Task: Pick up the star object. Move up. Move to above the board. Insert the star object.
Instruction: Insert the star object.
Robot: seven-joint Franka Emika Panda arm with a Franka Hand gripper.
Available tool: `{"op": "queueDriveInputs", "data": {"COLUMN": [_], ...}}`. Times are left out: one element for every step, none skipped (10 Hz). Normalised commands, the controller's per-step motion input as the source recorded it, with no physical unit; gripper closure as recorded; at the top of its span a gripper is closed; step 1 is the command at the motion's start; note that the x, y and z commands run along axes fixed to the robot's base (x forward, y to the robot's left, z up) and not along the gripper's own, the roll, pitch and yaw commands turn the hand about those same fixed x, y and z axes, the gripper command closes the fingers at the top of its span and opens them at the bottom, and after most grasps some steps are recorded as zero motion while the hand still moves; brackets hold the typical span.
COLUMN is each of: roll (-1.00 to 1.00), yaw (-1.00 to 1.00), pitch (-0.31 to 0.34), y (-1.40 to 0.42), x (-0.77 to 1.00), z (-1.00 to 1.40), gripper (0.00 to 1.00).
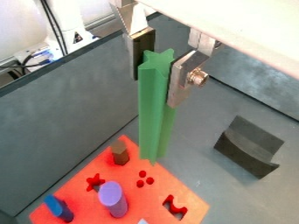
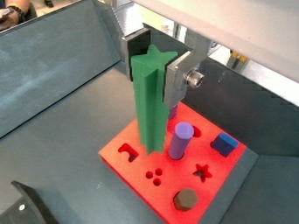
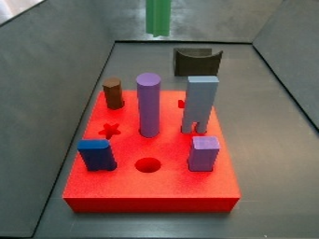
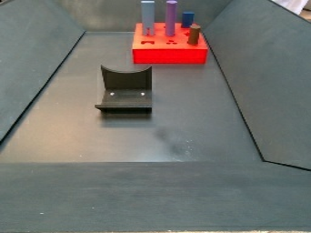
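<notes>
My gripper (image 1: 160,68) is shut on the top of the star object (image 1: 153,109), a tall green ridged rod that hangs upright between the fingers (image 1: 180,86). It shows the same way in both wrist views, gripper (image 2: 156,66) on the rod (image 2: 149,109). The red board (image 1: 146,194) lies below it; in the wrist views the rod's lower end lines up with the board's edge, well above it. In a side view only the rod's lower part (image 3: 159,17) shows, high up behind the board (image 3: 149,191). A star hole (image 3: 111,131) and a round hole (image 3: 148,165) are open.
On the board stand a purple cylinder (image 3: 148,105), a light blue pillar (image 3: 201,105), a brown peg (image 3: 114,93), a blue block and a purple block (image 3: 96,154). The dark fixture (image 3: 196,62) stands on the grey floor behind the board, also in a side view (image 4: 125,88). Grey walls enclose the floor.
</notes>
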Motion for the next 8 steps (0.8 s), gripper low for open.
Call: {"op": "queueDriveInputs", "data": {"roll": [0.01,-0.03,0.00,0.03,0.01,0.00,0.00,0.00], "yaw": [0.00,0.08,-0.30,-0.68,-0.53,-0.34,0.14,0.05], "pitch": [0.000,-0.026,0.000,0.000,0.000,-0.007,-0.051,0.000], "y": [0.00,-0.14,-0.50,-0.45,-0.46,-0.47,-0.19,0.00], "x": [-0.01,0.00,-0.03,-0.03,-0.27,-0.51,-0.04,0.00], "z": [-0.02,-0.13,-0.03,-0.10,-0.21,-0.26,-0.07,0.00], "gripper": [1.00,1.00,1.00,1.00,1.00,1.00,1.00,1.00]}}
